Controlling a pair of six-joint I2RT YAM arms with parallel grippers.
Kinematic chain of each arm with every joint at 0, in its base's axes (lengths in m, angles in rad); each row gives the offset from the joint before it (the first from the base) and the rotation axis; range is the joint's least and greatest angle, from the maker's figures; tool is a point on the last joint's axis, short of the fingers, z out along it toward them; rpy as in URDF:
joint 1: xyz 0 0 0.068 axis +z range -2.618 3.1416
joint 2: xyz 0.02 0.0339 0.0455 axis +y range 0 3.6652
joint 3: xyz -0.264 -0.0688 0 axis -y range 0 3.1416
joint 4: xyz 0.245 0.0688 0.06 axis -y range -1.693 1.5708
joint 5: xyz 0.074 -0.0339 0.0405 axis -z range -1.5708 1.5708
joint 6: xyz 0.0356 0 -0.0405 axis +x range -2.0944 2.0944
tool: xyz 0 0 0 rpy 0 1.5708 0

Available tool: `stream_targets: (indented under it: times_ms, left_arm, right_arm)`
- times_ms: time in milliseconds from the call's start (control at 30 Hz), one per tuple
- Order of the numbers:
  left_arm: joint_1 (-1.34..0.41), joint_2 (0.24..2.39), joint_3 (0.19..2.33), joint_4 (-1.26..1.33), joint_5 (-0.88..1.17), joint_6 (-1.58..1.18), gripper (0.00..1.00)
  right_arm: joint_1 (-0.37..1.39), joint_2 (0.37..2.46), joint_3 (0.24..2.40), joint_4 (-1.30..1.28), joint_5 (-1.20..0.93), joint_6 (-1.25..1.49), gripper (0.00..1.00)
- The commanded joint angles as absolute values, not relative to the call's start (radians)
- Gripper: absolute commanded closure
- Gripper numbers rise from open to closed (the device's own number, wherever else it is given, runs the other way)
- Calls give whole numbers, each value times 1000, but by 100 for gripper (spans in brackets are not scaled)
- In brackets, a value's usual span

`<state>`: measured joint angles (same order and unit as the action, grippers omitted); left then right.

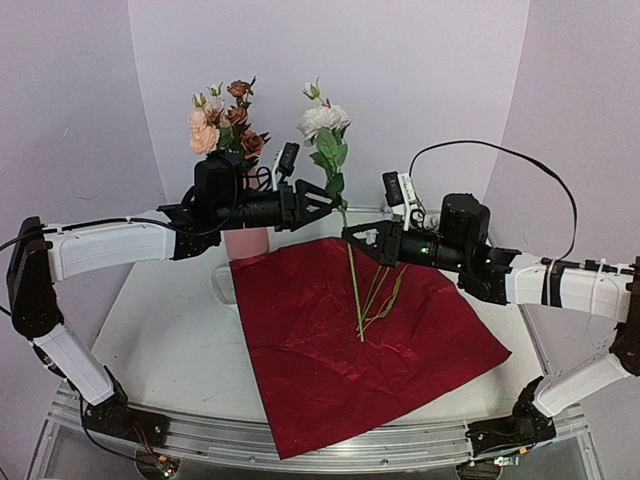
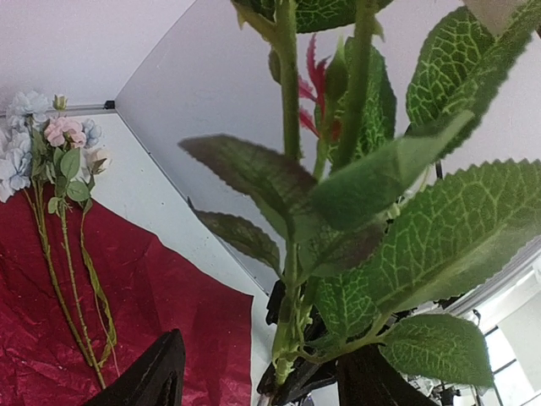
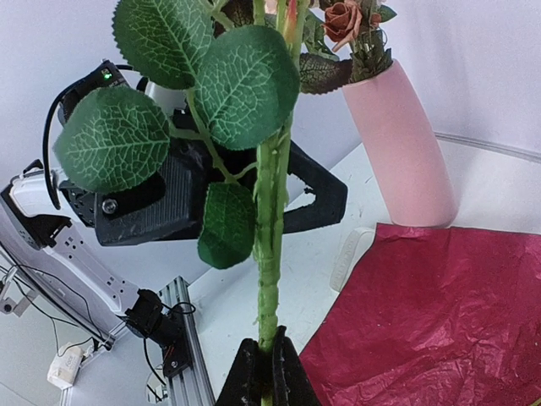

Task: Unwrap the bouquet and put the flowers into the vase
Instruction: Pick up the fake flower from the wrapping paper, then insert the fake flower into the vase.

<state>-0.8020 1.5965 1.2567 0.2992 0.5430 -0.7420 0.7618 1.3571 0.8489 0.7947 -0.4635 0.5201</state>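
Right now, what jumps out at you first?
The big red paper spread out in the middle. Above its far edge a white flower stands upright, its stem pinched by the right gripper, the open left gripper around it higher up. Behind, on the left, a pink vase already holds blooms.

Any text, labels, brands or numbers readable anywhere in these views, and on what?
None readable in any view.
The vase is plain, the red wrapping paper carries no print, the white flower has no tag, and the left arm and right arm show no legible marking.
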Motion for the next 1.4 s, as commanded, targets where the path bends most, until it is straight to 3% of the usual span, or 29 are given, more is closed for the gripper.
stream_targets:
  times_ms: [0,200,533,733,867,967,1033,1133,1267,1367]
  left_arm:
    - [-816,1607,1312,358,594,-745,42]
    - [-826,1619,1322,364,625,-751,46]
    - [-837,1611,1325,376,612,-755,65]
    - [-839,1608,1326,385,597,-756,72]
    - [-842,1615,1333,392,594,-759,87]
    - [-842,1615,1333,394,586,-754,99]
    - [-842,1605,1323,394,567,-736,100]
    - [-842,1579,1295,394,518,-683,100]
    - [-841,1524,1257,393,445,-577,100]
    - [-841,1445,1213,390,333,-457,100]
  right_arm:
    - [770,1350,899,877,-488,514,100]
    - [770,1352,898,878,-479,515,100]
    - [772,1361,899,882,-491,521,100]
    - [772,1365,899,885,-495,524,100]
    - [773,1368,897,891,-496,529,100]
    - [773,1367,894,890,-494,526,89]
    - [773,1361,886,890,-486,525,74]
    - [773,1349,870,889,-461,521,63]
    - [773,1324,840,884,-405,515,29]
    - [773,1301,823,872,-368,504,20]
